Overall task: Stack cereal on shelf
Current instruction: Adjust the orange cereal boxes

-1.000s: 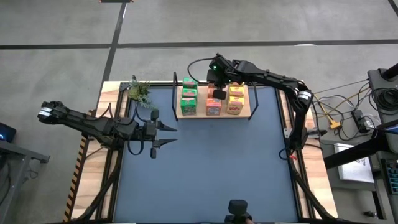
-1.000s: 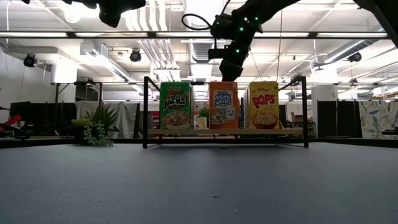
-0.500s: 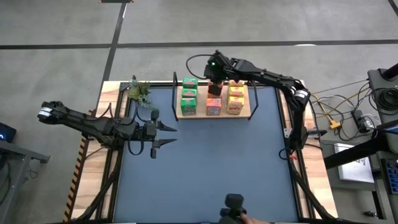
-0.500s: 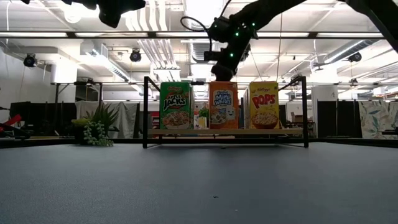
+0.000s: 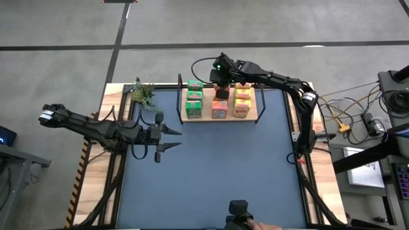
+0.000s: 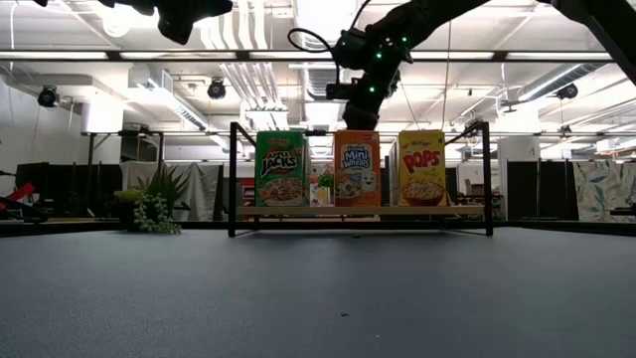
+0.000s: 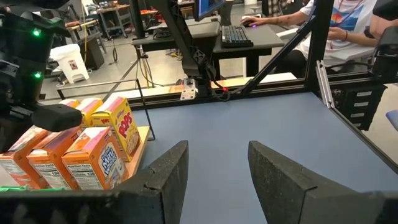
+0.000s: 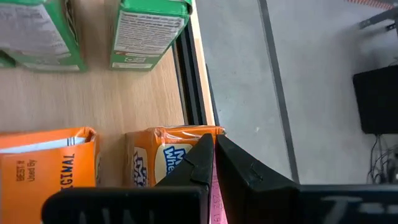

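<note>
High view: the shelf (image 5: 248,119) sits at the upper centre of the blue mat (image 5: 217,172), just inside its far edge, with the cereal boxes (image 5: 193,105) in three columns: green at left, orange-pink in the middle, yellow at right. The right gripper (image 5: 221,91) hangs over the rear of the middle column, fingers clenched together and holding nothing. The left gripper (image 5: 171,138) waits at centre left above the mat, jaws parted and empty. The mat's whole lower half lies open. A plant (image 5: 143,93) stands at the upper left corner.

Low view: the shelf (image 6: 358,211) spans the centre between black posts. The right gripper (image 6: 358,117) is just above the middle box (image 6: 357,168), hard against its top edge; whether it touches is unclear.

Left wrist view: its fingers (image 7: 171,171) frame bare mat, with the boxes (image 7: 93,158) at the lower left.

Right wrist view: closed fingertips (image 8: 208,155) lie over an orange box (image 8: 163,155) near the shelf's rear rail.

Since a second ago, the right gripper has moved slightly back along the middle column; the left arm has stayed put.
</note>
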Available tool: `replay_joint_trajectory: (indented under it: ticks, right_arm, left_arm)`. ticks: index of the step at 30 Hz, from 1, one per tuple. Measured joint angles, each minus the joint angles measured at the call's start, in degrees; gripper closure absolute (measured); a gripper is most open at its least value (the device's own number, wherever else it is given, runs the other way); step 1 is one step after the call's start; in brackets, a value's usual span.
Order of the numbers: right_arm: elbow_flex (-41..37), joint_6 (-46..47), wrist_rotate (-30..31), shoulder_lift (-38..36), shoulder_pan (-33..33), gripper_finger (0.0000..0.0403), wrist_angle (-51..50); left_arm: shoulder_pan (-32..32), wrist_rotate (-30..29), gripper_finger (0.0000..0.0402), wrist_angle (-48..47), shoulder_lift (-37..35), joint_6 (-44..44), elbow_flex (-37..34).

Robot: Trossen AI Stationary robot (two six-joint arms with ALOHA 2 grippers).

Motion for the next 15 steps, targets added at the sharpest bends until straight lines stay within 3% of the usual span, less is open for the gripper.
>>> replay_joint_trajectory:
  ticks: [15]
  right_arm:
    - [1.6,1.6,-0.1,-0.8,0.4,0.0390,-1.0]
  left_arm:
    - [0.0,0.0,0.0251,-0.1,0.0,0.0,0.0]
